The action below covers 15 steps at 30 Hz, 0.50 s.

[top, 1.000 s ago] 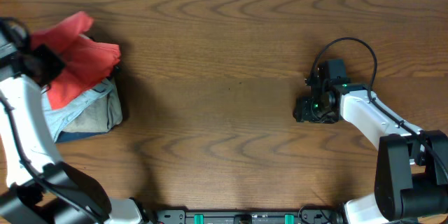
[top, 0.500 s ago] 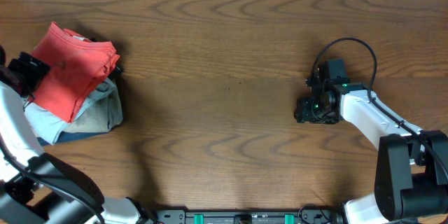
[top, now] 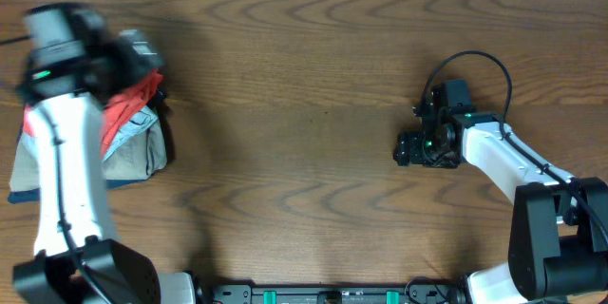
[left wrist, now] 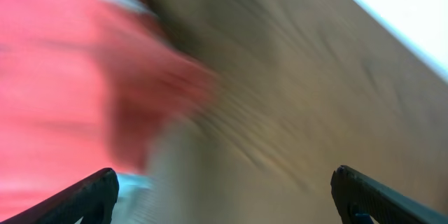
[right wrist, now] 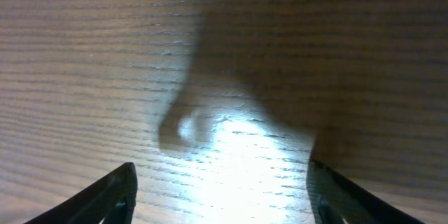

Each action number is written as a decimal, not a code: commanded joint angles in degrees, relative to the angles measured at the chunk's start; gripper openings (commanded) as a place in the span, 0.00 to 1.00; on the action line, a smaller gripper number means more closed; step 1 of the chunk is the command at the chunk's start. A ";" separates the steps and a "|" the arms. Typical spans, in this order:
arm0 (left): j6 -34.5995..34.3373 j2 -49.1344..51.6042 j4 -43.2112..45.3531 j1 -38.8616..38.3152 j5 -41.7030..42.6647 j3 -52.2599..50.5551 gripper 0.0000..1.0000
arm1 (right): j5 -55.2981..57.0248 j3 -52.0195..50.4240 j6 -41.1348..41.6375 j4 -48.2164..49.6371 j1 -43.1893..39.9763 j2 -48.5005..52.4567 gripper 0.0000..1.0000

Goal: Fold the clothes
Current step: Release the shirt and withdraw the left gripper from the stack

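I find the red T-shirt just left of my spread, empty left end effector; the right end effector, also spread, is well apart.

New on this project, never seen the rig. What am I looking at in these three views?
Two robot arms at a wooden table. The wide picture is from a camera above; the other two are from cameras on each wrist, looking past that arm's own fingers. The left arm reaches over a coral-red T-shirt lying on a stack of folded garments; its view is motion-blurred. The left fingers are spread, holding nothing. The right fingers, also open and empty, hang over bare wood.
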 commanded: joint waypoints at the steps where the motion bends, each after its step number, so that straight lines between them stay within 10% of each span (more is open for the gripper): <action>1: 5.90 2.19 -3.54 -9.09 0.87 0.66 0.98 | -1.05 -0.66 0.13 -1.77 -1.88 3.74 0.79; 15: 7.61 0.44 -34.77 -23.06 -8.57 -1.29 0.98 | -2.43 17.62 -3.69 -32.83 -11.56 0.92 0.86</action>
